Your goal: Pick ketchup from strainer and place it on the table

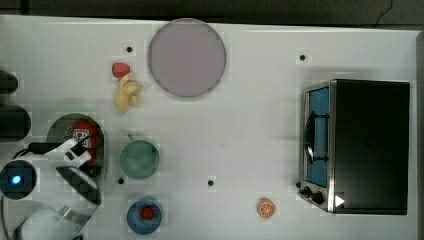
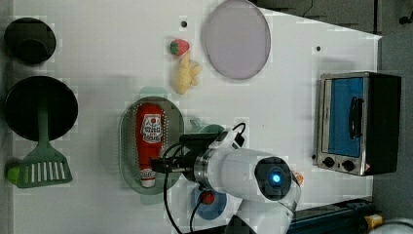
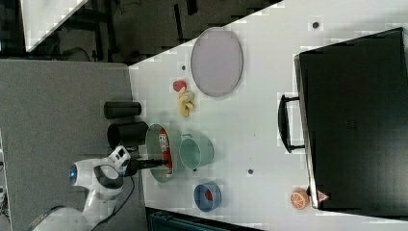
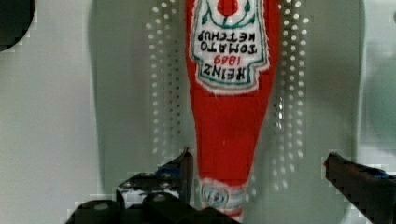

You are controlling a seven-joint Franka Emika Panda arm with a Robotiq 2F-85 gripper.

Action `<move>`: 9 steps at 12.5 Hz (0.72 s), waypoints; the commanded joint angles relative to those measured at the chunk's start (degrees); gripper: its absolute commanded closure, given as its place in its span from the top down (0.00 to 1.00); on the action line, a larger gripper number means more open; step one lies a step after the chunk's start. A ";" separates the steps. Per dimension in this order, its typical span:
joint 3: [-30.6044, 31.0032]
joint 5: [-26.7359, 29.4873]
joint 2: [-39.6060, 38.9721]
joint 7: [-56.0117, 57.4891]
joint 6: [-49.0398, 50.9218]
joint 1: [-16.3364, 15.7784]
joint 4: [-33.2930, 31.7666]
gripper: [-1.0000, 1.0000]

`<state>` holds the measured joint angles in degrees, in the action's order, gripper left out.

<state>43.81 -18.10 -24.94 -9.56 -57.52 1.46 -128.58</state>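
The ketchup (image 4: 229,116), a long red bottle with a white label, lies flat in the pale green strainer (image 4: 126,93). Its white cap end points toward my gripper (image 4: 261,172). The gripper is open and low over the strainer. One fingertip (image 4: 183,163) sits close beside the bottle's neck, and the other stands well off on the opposite side. In the left view the ketchup (image 2: 150,131) runs the length of the strainer (image 2: 127,146), with the gripper (image 2: 157,165) at its cap end. The top view has the arm covering part of the strainer (image 1: 56,129) and ketchup (image 1: 84,131). The white table (image 1: 250,125) spreads around them.
A round green cup (image 1: 139,159) stands right beside the strainer. A blue bowl (image 1: 144,215) holds a small red piece. A strawberry (image 1: 121,69), banana (image 1: 127,92), grey plate (image 1: 186,57), orange slice (image 1: 266,208) and toaster oven (image 1: 360,145) sit farther off. A black pan (image 2: 41,107) and green spatula (image 2: 41,168) lie beyond the strainer.
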 commanded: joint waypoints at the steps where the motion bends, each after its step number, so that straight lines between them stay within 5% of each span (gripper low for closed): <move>1: -0.91 -4.75 -3.59 -7.85 -3.36 0.12 2.30 1.00; 6: -3.65 -14.38 -10.70 -14.97 -3.63 -2.70 6.55 1.00; 7: -4.61 -15.65 -11.62 -15.59 -2.36 -3.69 7.21 0.96; 9: -6.35 -17.72 -12.72 -15.59 -2.52 -5.48 7.96 0.71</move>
<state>37.77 -36.12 -38.50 -21.02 -61.49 -2.22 -120.86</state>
